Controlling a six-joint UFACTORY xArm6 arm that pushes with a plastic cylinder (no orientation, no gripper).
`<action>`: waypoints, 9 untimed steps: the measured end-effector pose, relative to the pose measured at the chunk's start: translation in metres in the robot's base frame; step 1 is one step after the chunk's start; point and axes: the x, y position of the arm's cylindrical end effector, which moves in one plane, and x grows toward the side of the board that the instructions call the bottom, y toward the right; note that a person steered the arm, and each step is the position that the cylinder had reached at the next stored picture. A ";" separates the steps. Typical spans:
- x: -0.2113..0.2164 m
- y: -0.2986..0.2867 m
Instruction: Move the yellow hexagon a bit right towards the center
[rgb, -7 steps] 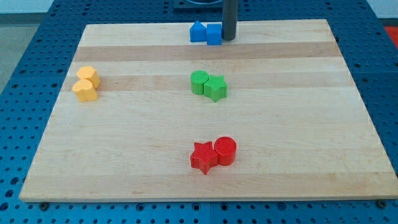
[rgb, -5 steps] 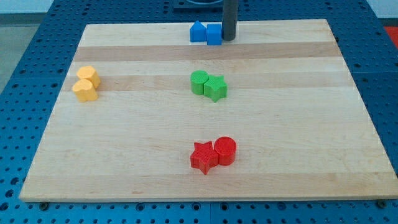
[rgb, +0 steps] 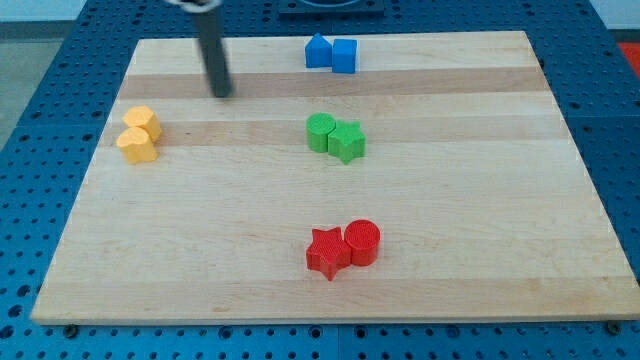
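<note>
The yellow hexagon (rgb: 143, 120) sits near the board's left edge, touching a second yellow block (rgb: 135, 145) just below it. My tip (rgb: 221, 94) is on the board to the upper right of the yellow hexagon, well apart from it. The rod is slightly blurred.
Two blue blocks (rgb: 331, 52) stand at the view's top centre. A green cylinder (rgb: 321, 131) and a green star (rgb: 348, 141) touch at mid-board. A red star (rgb: 327, 252) and a red cylinder (rgb: 362, 241) touch near the bottom. The wooden board (rgb: 480, 200) lies on a blue pegboard.
My tip has moved from beside the blue blocks at the top centre leftward and slightly down, towards the yellow blocks. No block has moved.
</note>
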 end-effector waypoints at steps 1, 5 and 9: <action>0.004 -0.087; 0.068 -0.052; 0.058 0.008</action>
